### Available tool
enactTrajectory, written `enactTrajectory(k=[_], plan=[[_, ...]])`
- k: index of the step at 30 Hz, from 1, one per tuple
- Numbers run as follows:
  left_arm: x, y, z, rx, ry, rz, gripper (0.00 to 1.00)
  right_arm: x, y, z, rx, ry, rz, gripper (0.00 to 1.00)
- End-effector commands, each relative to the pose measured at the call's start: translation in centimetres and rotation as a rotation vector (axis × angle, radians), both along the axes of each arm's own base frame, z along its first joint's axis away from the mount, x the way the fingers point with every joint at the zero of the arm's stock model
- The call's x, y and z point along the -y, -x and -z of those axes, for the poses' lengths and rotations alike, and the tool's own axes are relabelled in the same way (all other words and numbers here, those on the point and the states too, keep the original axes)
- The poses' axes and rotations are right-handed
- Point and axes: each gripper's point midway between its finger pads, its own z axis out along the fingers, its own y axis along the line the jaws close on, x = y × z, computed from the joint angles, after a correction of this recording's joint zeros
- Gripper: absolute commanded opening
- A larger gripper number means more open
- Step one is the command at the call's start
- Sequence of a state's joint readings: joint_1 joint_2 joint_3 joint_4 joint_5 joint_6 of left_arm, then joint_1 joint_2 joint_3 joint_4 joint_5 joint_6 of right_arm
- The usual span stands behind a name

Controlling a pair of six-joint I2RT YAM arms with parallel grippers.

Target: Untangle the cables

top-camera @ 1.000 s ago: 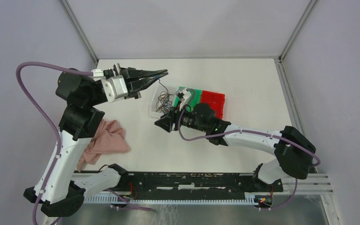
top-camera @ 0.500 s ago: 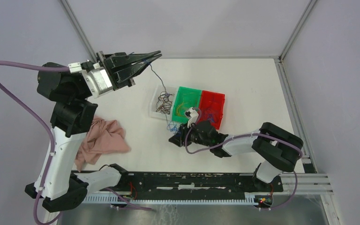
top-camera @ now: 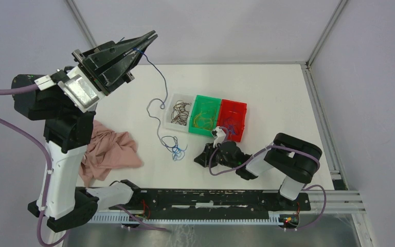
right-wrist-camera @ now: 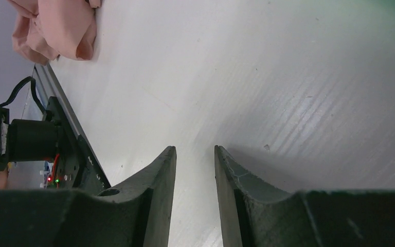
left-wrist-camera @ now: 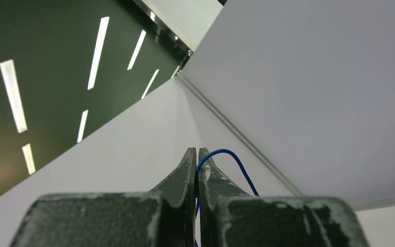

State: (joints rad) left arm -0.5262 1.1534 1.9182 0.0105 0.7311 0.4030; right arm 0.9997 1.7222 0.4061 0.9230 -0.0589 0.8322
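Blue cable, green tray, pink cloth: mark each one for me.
blue cable (left-wrist-camera: pixel 224 150), left wrist view, top of its loop.
green tray (top-camera: pixel 208 98), top view, far rim.
pink cloth (top-camera: pixel 110 152), top view, middle of the heap.

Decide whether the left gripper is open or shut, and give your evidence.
Shut: the left gripper pinches the blue cable, jaws pressed together.

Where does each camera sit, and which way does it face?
Top external: above and behind, looking down at table; both arms show.
Left wrist: on the raised left end effector, facing wall and ceiling; shut on blue cable.
Right wrist: low over the table, facing pink cloth; open right end effector shows.
Shared: top view also shows cable and cloth.
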Motion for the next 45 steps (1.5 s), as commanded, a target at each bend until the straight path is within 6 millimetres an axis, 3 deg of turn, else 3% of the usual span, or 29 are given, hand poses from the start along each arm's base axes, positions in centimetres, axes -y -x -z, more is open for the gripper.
enactTrajectory(k=[1, 4, 7, 9, 12, 17, 22, 27, 31, 35, 40, 45], plan=[[-2.1, 0.8, -4.1, 0.147, 0.11, -0.102, 0.03, -0.3, -0.4, -0.9, 0.031, -0.048, 0.019, 0.39], [-2.6, 0.7, -5.4, 0.176, 0.142, -0.131, 0.03, 0.3, -0.1, 0.0, 0.021, -0.03, 0.024, 0.39], [-2.2, 0.5, -4.8, 0.149, 0.108, -0.118, 0.03, 0.0, 0.4, -1.5, 0.045, -0.091, -0.005, 0.5], [-1.8, 0.3, -3.7, 0.131, 0.079, -0.109, 0.03, -0.4, 0.7, -3.6, 0.082, -0.132, -0.04, 0.6], [-1.1, -0.5, -1.9, 0.102, 0.045, -0.108, 0.03, -1.8, 1.8, -8.4, 0.174, -0.17, -0.143, 0.74], [-0.9, -0.6, -0.7, 0.1, 0.012, -0.111, 0.03, -2.9, 4.1, -15.5, 0.355, -0.209, -0.314, 0.84], [-0.6, -0.6, -0.5, 0.091, 0.002, -0.092, 0.03, -3.5, 6.3, -19.1, 0.444, -0.256, -0.467, 0.87], [-0.6, -0.4, -0.7, 0.089, 0.005, -0.084, 0.03, -4.7, 6.5, -20.3, 0.468, -0.268, -0.521, 0.87], [-0.6, -0.2, -1.1, 0.093, 0.01, -0.076, 0.03, -5.7, 5.3, -20.6, 0.479, -0.25, -0.482, 0.84], [-0.6, -0.1, -1.3, 0.097, 0.012, -0.072, 0.03, -5.6, 3.6, -19.0, 0.484, -0.164, -0.398, 0.81], [-0.6, 0.0, -1.4, 0.097, 0.013, -0.064, 0.03, -3.8, 0.6, -16.2, 0.497, -0.002, -0.243, 0.79], [-0.7, 0.4, -1.6, 0.103, 0.021, -0.053, 0.03, -4.3, -0.1, -16.5, 0.514, -0.01, -0.207, 0.81]])
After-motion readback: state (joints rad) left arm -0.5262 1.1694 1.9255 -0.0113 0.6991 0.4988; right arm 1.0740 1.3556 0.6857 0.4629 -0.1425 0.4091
